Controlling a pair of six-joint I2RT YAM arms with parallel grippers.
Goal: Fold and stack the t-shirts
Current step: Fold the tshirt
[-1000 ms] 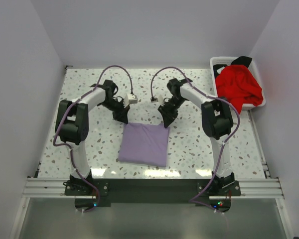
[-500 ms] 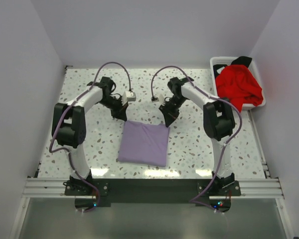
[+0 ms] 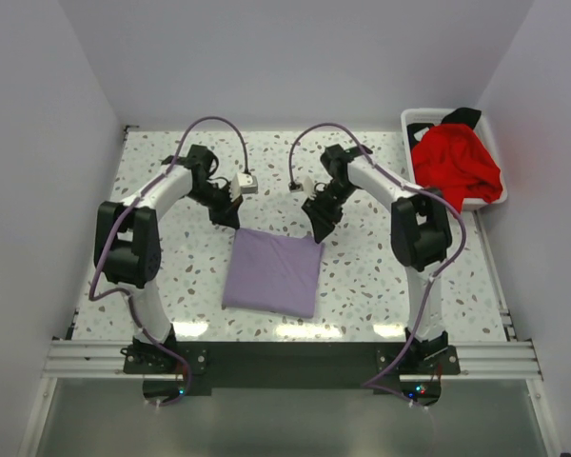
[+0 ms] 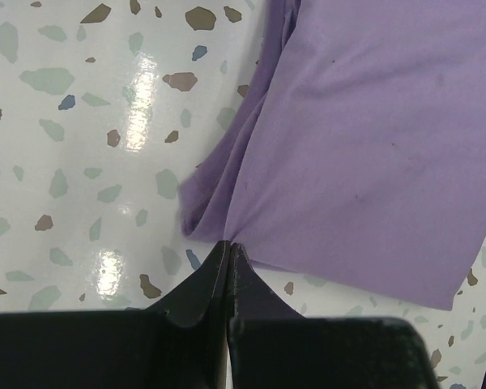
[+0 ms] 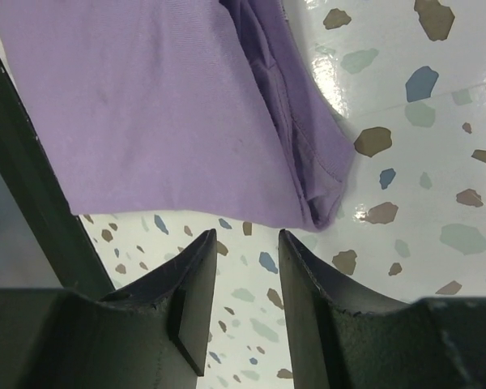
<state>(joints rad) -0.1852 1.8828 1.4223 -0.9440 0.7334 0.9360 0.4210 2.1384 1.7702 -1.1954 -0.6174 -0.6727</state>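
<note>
The lavender t-shirt (image 3: 271,273) lies folded into a rectangle in the middle of the table. My left gripper (image 3: 230,217) is at its far left corner. In the left wrist view its jaws (image 4: 228,245) are shut on the cloth's edge (image 4: 373,146), and wrinkles run out from the tips. My right gripper (image 3: 319,227) is at the far right corner. In the right wrist view it (image 5: 245,235) is open and empty, just short of the folded hem (image 5: 162,105). The red t-shirt (image 3: 454,167) lies crumpled in the basket, with a bit of the black t-shirt (image 3: 464,116) behind it.
The white plastic basket (image 3: 419,119) stands at the far right corner of the speckled table (image 3: 162,276). White walls close in the left, back and right sides. Purple cables loop above both wrists.
The left arm has lifted a little, and the lavender shirt's left side has shifted slightly left. The right gripper has barely moved.
</note>
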